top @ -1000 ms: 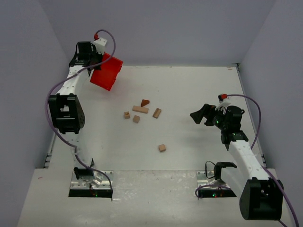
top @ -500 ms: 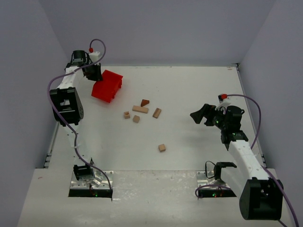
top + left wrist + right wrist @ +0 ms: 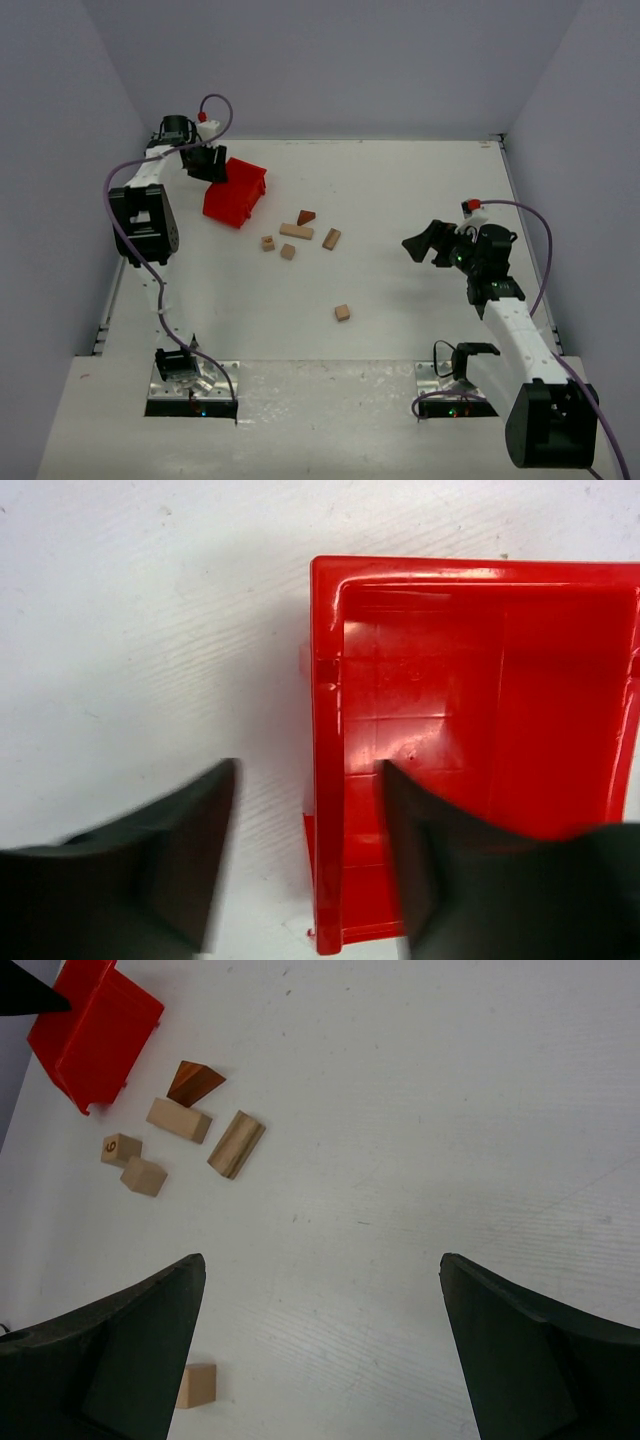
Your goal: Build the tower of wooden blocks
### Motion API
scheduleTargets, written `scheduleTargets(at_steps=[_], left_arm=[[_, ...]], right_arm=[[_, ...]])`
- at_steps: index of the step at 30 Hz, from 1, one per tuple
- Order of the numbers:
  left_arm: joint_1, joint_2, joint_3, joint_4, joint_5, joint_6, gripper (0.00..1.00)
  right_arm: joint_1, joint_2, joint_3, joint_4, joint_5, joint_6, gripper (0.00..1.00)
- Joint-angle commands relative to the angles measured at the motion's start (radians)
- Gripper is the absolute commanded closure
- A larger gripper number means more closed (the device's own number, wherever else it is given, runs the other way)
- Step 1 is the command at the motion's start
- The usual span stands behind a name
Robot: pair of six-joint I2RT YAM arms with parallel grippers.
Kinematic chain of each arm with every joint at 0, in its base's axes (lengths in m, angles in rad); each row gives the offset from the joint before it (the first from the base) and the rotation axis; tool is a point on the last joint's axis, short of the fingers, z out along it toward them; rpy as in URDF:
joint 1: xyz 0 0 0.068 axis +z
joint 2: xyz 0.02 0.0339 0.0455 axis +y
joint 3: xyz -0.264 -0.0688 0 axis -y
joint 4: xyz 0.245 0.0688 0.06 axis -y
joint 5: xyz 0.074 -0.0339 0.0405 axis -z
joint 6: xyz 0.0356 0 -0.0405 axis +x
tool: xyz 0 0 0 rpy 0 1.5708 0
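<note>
The left arm has been lowering the red plastic bin (image 3: 232, 200), which is now sitting on the white bench (image 3: 400, 190); the left jaws are standing spread astride one bin wall (image 3: 328, 730), not pinching it. The pale tan wooden blocks (image 3: 296, 231) and the dark reddish-brown wedge (image 3: 193, 1082) are lying clustered just right of the bin, well apart from both jaws. One lone tan cube (image 3: 197, 1385) is lying nearer the arms. The right jaws are hovering wide open, further right
</note>
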Motion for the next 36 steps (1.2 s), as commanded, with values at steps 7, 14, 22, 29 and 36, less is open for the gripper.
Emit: scheduleTargets(at_steps=[7,14,22,29,36], left_arm=[[-0.01,-0.253,-0.007,0.075,0.038,-0.061,0.0],[-0.194,-0.641,-0.222,0.335,-0.243,-0.415,0.0],[-0.292,-1.03,-0.759,0.72,-0.331,-0.771,0.0],[-0.3,-1.224,-1.165,0.858,-0.435,-0.862,0.0],[-0.3,-1.218,-1.248,0.856,-0.499,-0.859,0.0]], right_arm=[[0.008,-0.042,0.026,0.071,-0.096,-0.031,0.01],[0.114,-0.031,0.032,0.103,-0.133,-0.083,0.01],[0.309,0.067,0.123,0.11,-0.115,-0.229,0.01],[0.372,0.177,0.195,0.1,-0.044,-0.263,0.01],[0.433,0.41,0.347,0.051,-0.064,-0.25,0.01]])
